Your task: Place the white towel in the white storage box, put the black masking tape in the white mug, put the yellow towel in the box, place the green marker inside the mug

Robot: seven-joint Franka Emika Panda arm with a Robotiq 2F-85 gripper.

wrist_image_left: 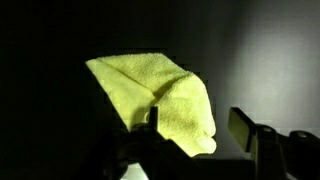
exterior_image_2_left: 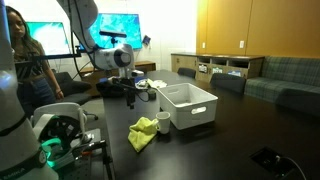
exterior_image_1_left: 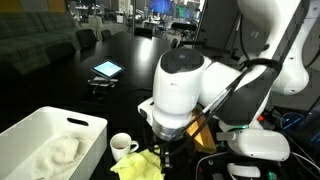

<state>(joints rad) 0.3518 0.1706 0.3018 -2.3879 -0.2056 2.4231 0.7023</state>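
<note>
On the dim room's glossy black table (exterior_image_2_left: 250,120), the fuzzy crumpled yellow towel (wrist_image_left: 160,100) lay mid-frame; my jaws gaped, empty.

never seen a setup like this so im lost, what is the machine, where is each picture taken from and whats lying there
The big white jointed robot arm is a machine that a person steers from a distance. Two pictures come from cameras standing away from the robot, looking at the same dark table from different spots. The third comes from a camera on the arm's wrist, looking down past its tool, the two-fingered grasping part.

On the table are a large rectangular white plastic bin with a wrinkled off-white cloth inside, a small white ceramic mug, and a soft yellow-green cloth. The tool hangs over the yellow-green cloth with its fingers apart and holds nothing.
</note>
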